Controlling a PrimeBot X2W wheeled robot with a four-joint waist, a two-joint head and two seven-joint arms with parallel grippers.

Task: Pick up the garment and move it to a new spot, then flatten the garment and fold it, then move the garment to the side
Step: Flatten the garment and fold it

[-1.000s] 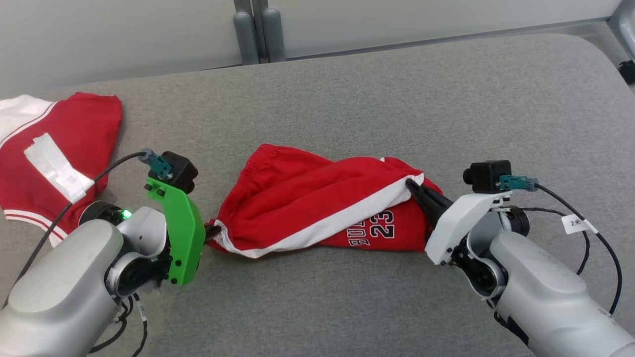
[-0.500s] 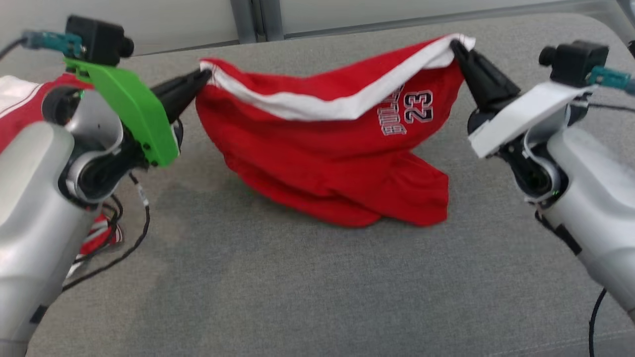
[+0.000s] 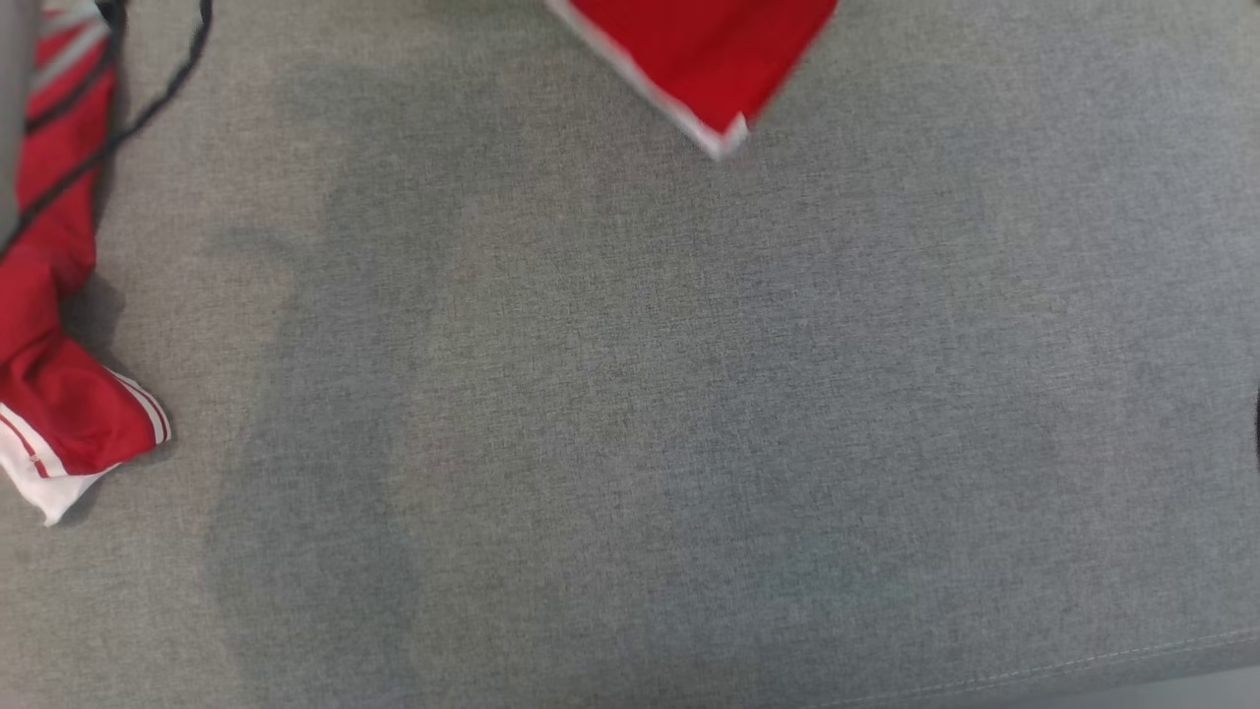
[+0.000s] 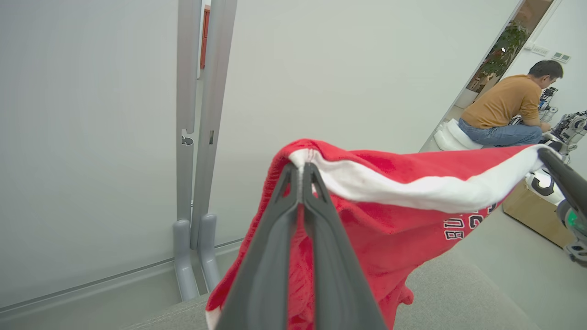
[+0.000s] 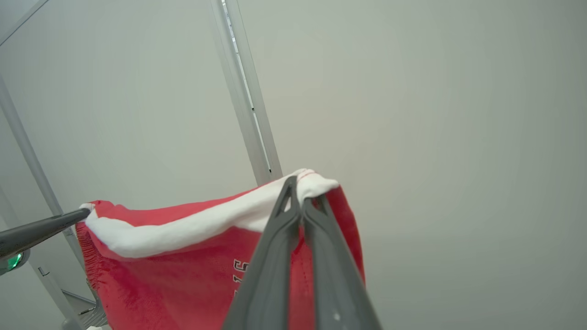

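Red garment (image 4: pixel 390 220) hangs stretched between 2 pincers, below tips; left pincer (image 4: pixel 301 169), right pincer (image 5: pixel 302 192) each pinching its white edge.

Probably a lab: partition panels (image 4: pixel 91 137), seated person (image 4: pixel 504 107).

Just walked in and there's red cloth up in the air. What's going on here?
The robot holds the garment stretched between its two arms, over the grey surface. The left gripper is shut on one end of the white-trimmed edge, the right gripper on the other end, and the rest hangs below. Another red piece lies at the surface's left side.
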